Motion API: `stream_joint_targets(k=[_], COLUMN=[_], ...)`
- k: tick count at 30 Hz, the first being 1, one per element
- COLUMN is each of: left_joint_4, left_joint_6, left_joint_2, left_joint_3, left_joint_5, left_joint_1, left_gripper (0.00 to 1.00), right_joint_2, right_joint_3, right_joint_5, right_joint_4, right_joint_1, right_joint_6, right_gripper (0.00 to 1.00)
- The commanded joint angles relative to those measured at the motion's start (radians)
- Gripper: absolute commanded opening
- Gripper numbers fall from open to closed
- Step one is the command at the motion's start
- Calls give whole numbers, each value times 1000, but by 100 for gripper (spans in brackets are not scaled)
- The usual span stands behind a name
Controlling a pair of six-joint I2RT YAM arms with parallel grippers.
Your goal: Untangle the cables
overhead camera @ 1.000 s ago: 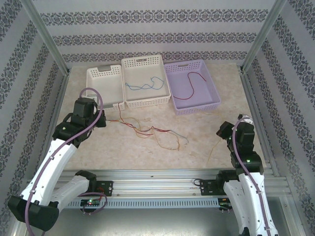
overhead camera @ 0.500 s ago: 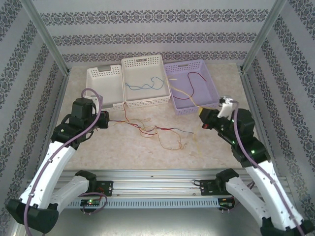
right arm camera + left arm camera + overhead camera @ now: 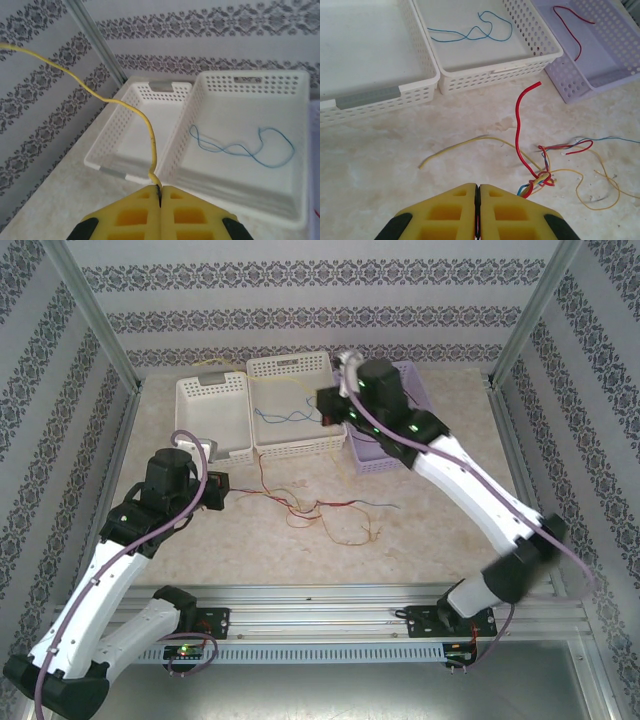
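cables: red-yellow-blue tangle [image 3: 325, 512] at centre of table [image 3: 440, 530] | blue cable [image 3: 240, 145] in middle white basket [image 3: 250, 82] at tangle's 12 o'clock | red cable [image 3: 572, 25] in purple basket [image 3: 620, 45] at 1 o'clock | left gripper [image 3: 477, 192] at tangle's 9 o'clock, jaws pressed together | right gripper [image 3: 160, 192] at 12 o'clock, pinching yellow cable [image 3: 125, 102]

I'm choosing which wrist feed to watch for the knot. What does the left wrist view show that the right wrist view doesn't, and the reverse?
Left wrist, not right: the tangle of red, yellow and blue cables on the table, and the shut left gripper. Right wrist, not left: a yellow cable pinched in the shut right gripper, and the patterned wall. Both: the left basket and the middle basket, which holds a blue cable.
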Motion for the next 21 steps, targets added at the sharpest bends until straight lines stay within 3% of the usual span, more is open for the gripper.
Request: stream_joint_targets(k=[1,5,10,12,16,21], left_joint_4=[44,47,53,53,54,55], left_joint_6=[22,29,29,29,30,30], left_joint_2=[-18,-21,-20,-18,-18,-18], left_joint_3=[-8,-11,-17,-17,-16,-17], left_joint_5=[-11,-20,-13,-12,-11,-8], left_joint_1=[-11,-10,-12,-12,-11,-11], left_gripper=[0,0,0,0,0,0], right_joint_2=[199,487,867,933,927,1050], right_joint_3=[244,629,1231,1274,1086,1183], right_joint_5=[49,62,44,23,-50,-98], right_joint_4=[-125,-271,-436,-395,-204,-233], right_joint_1=[29,51,59,58,65,79], right_joint_6=[-35,-34,6,37,94,103], right_gripper=[0,0,0,0,0,0])
